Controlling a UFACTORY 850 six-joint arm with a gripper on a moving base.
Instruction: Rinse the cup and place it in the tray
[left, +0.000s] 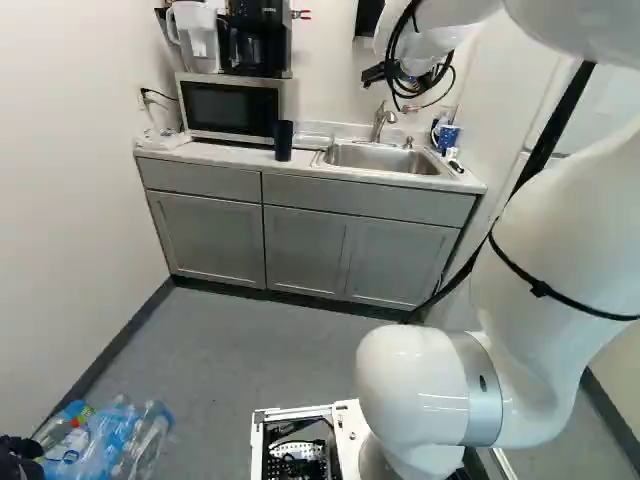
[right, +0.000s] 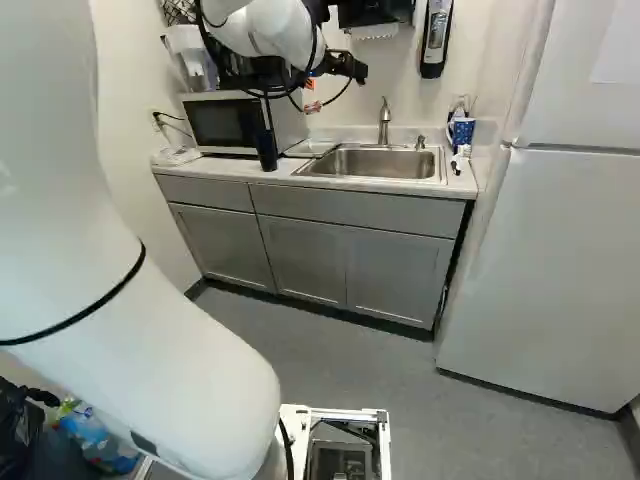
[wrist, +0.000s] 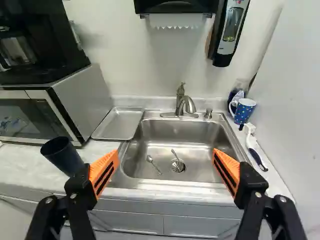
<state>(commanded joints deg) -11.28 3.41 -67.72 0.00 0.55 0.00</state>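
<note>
"Beside the microwave (wrist: 90, 102), on the worktop (wrist: 17, 157) near its front edge, is that the cup (wrist: 62, 155) you mean?"

"I take it so. It looks light and stiff, probably plastic or coated metal, so a modest squeeze should do. Dry, I expect a fair hold; wet, that smooth wall could slide on me."

"Where would you grip it?"

"Round the middle of the body, one pad to each side, level, leaving the mouth free for water. Too high and I might tip it; it is tall for its foot."

"And how does it look?"

"Very dark, navy or near black, plain, round, with no handle that I can see. It stands upright, mouth up. I can't tell what is inside."

"Your fingers (wrist: 104, 172)?"

"Wide apart, with nothing between them; the cup is outside them, just beyond the left one."

"And further right?"

"First the tray (wrist: 119, 125), shallow metal, between the microwave and the sink (wrist: 180, 131). Then the faucet (wrist: 187, 105) at the sink's back. Last, a blue spotted mug (wrist: 243, 111) in the corner; it has a handle, and I judge it isn't mine to wash."
</note>
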